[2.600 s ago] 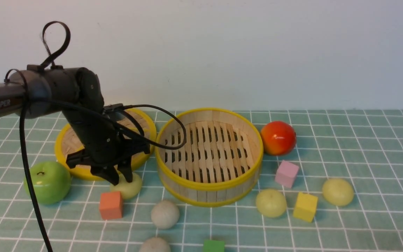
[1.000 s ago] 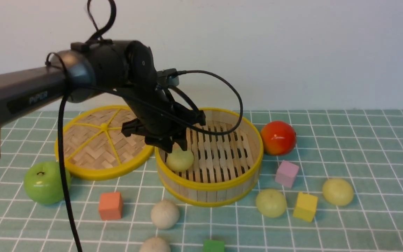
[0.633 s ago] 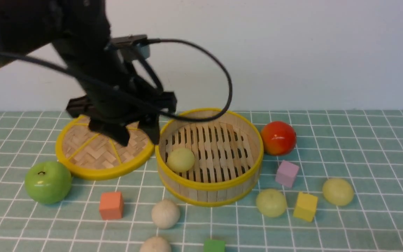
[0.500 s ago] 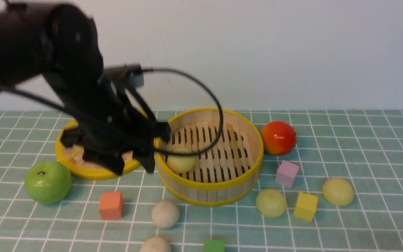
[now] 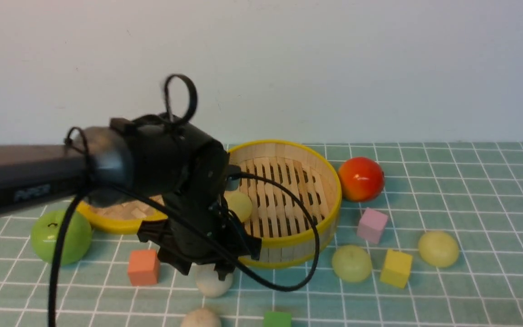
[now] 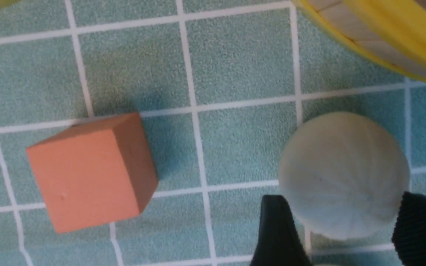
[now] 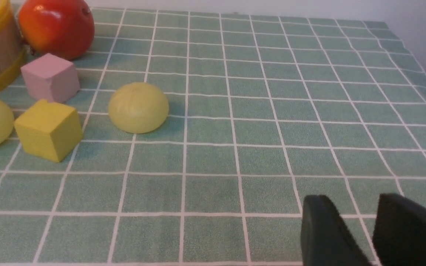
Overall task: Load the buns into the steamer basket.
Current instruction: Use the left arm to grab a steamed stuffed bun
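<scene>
From the front, the left gripper (image 5: 203,271) sits low over an off-white bun (image 5: 211,284) before the steamer basket (image 5: 288,236), which holds one pale green bun (image 5: 239,204). Its wrist camera shows parted fingers (image 6: 277,229) straddling that bun. The right gripper (image 7: 353,201) hangs slightly parted and empty, a yellowish bun (image 7: 138,107) lying ahead.
</scene>
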Controlling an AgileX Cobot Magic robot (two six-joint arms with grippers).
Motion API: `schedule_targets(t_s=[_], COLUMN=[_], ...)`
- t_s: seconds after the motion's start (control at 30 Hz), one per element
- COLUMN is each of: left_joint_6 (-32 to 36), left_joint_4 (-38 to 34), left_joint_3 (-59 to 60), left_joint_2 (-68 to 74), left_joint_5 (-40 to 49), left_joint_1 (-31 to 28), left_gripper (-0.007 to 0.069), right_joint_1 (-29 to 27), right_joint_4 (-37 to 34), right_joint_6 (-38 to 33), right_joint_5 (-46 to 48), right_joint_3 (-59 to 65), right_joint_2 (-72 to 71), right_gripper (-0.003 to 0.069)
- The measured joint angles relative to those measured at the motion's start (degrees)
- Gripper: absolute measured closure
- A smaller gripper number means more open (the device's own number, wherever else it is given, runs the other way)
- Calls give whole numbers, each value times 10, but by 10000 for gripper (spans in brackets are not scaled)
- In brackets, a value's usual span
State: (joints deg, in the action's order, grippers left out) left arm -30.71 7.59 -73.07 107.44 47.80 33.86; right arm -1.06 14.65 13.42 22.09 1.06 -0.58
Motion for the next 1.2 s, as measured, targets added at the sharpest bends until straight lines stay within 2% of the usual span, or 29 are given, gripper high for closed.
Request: schedule_targets(t_s=[0.33, 0.8, 1.2], left_joint_6=[-3, -24, -29], left_joint_4=[-16, -11, 0], left_joint_3=[-5, -5, -5], left_joint_2=[4, 7, 22], left_joint_5=[-28, -47, -41], left_joint_1=[0, 0, 0], left_gripper=[197, 377, 380], right_joint_1=[0, 0, 0], right_joint_4=[0, 0, 0], right_joint_6=[0, 0, 0], right_joint_5=[0, 0, 0], right_joint_3=[0, 0, 0], right_joint_2=[0, 0, 0], right_gripper=[421, 421, 421])
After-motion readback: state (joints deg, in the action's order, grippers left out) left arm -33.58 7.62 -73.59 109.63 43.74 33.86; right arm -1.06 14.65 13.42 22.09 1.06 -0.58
